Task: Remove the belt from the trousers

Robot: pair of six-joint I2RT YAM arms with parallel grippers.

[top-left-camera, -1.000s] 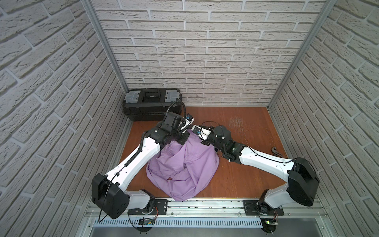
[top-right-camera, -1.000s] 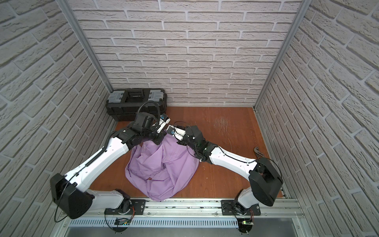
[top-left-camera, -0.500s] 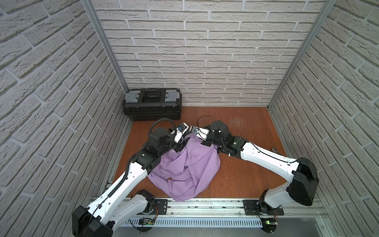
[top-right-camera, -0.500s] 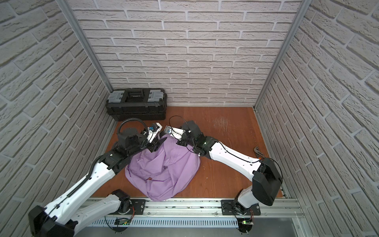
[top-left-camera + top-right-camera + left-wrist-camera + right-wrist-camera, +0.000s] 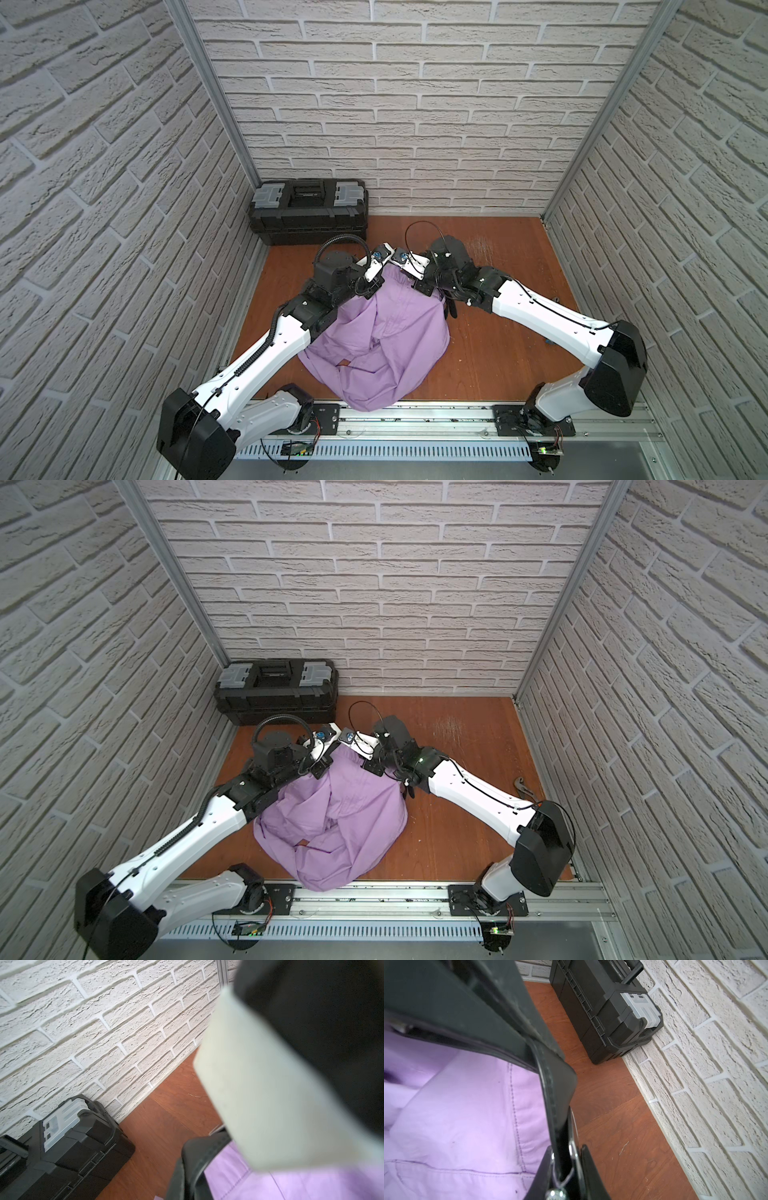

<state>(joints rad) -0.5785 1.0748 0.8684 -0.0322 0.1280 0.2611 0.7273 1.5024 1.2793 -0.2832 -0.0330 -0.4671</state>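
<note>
The lilac trousers [image 5: 382,332] [image 5: 336,812] lie in a heap at the front middle of the wooden floor, their waistband lifted at the far end. Both grippers meet at that raised end. My left gripper [image 5: 376,284] [image 5: 187,1188] is shut on the black belt [image 5: 199,1153], which curves over the lilac cloth [image 5: 270,1184]. My right gripper [image 5: 422,286] [image 5: 564,1172] is shut on the belt [image 5: 556,1095] at its silver buckle, right beside the waistband [image 5: 467,1115]. A short dark length of belt [image 5: 451,309] hangs under the right wrist.
A black toolbox [image 5: 309,210] [image 5: 276,690] [image 5: 608,1007] stands in the back left corner against the brick wall. A wrench [image 5: 525,789] lies by the right wall. Brick walls close in three sides, and the arms' rail [image 5: 415,419] runs along the front.
My left gripper let go, drew back toward the left, then came back to the waistband and shut again. The right gripper closed further and shifted slightly toward the front.
</note>
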